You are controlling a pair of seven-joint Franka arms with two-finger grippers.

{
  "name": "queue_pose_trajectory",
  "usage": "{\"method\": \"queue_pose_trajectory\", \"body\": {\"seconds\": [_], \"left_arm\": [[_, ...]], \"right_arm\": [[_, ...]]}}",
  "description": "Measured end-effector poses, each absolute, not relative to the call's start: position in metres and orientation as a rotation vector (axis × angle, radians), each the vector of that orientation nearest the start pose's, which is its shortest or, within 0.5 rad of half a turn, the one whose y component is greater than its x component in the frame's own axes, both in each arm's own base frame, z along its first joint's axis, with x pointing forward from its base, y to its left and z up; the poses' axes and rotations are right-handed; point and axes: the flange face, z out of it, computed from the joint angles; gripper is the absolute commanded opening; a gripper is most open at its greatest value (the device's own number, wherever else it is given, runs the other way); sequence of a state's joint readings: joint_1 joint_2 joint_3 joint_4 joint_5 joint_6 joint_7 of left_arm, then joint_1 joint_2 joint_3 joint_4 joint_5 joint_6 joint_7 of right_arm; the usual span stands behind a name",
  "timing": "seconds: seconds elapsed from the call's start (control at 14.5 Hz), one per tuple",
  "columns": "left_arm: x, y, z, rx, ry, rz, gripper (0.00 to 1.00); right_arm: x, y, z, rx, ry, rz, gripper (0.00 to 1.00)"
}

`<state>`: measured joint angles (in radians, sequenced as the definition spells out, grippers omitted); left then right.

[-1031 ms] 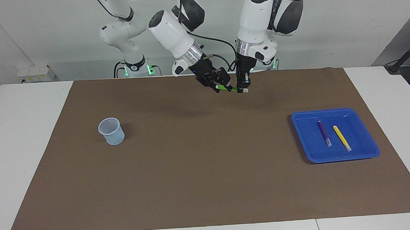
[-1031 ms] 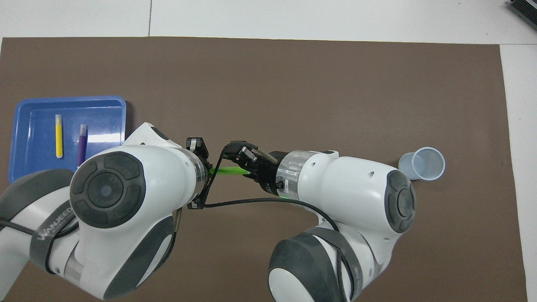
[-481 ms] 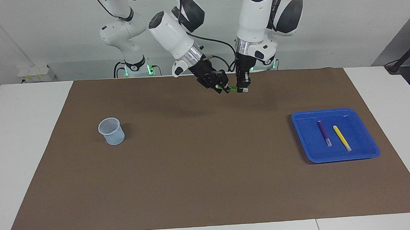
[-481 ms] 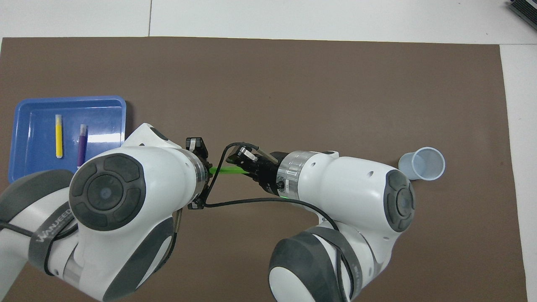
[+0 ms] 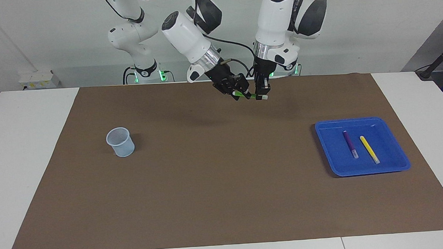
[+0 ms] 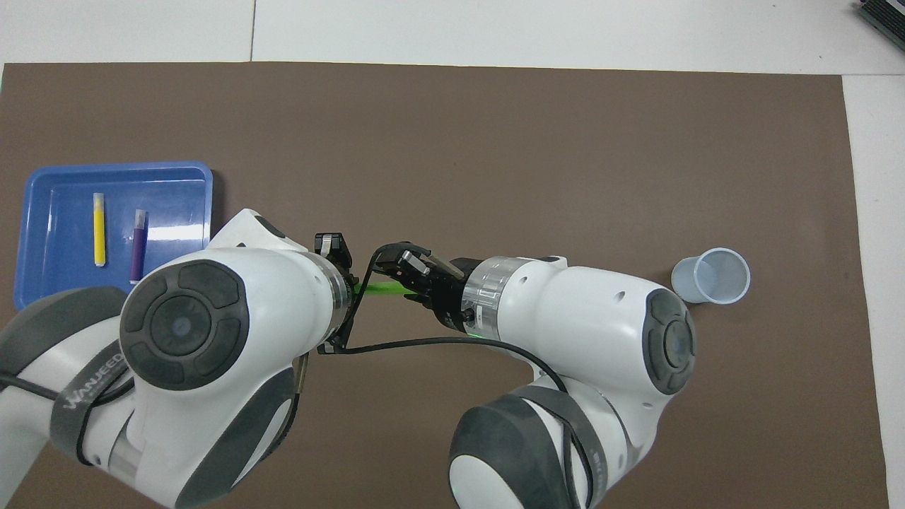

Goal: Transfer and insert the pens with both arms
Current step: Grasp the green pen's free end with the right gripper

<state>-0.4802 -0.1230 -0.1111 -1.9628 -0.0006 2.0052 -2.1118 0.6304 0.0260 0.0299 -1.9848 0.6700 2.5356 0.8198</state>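
A green pen (image 5: 253, 96) hangs nearly level in the air over the mat's edge by the robots. My left gripper (image 5: 262, 94) points straight down and is shut on it near its pale cap end. My right gripper (image 5: 240, 93) comes in slantwise at the pen's other end; it is part open and does not yet grip the pen. In the overhead view only a short stretch of the green pen (image 6: 382, 288) appears between the two wrists. The purple pen (image 5: 350, 143) and the yellow pen (image 5: 369, 149) lie side by side in the blue tray (image 5: 350, 120).
A pale translucent cup (image 5: 120, 142) stands upright on the brown mat toward the right arm's end of the table. The blue tray (image 6: 42, 177) sits toward the left arm's end. Both white arms fill the lower half of the overhead view.
The right gripper has shifted slightly along the green pen toward the left gripper. The left gripper and the pen have not moved. The tray, its pens and the cup are unmoved.
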Motion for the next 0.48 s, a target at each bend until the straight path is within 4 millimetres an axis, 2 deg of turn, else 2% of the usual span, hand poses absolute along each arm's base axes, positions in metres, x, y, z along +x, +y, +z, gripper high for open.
{"method": "queue_pose_trajectory", "body": {"seconds": [0.14,0.48], "left_arm": [[0.4473,-0.3021,0.5428,-2.388,-2.275,-0.080,0.04],[0.4469,-0.3025,0.5427,-2.388,-2.273,-0.080,0.04]], "right_arm": [[0.4790,0.3638,0.5057,-2.317,0.735,-0.018,0.48],[0.4771,0.3651,0.5049,-2.326,0.729,-0.002,0.47]]}}
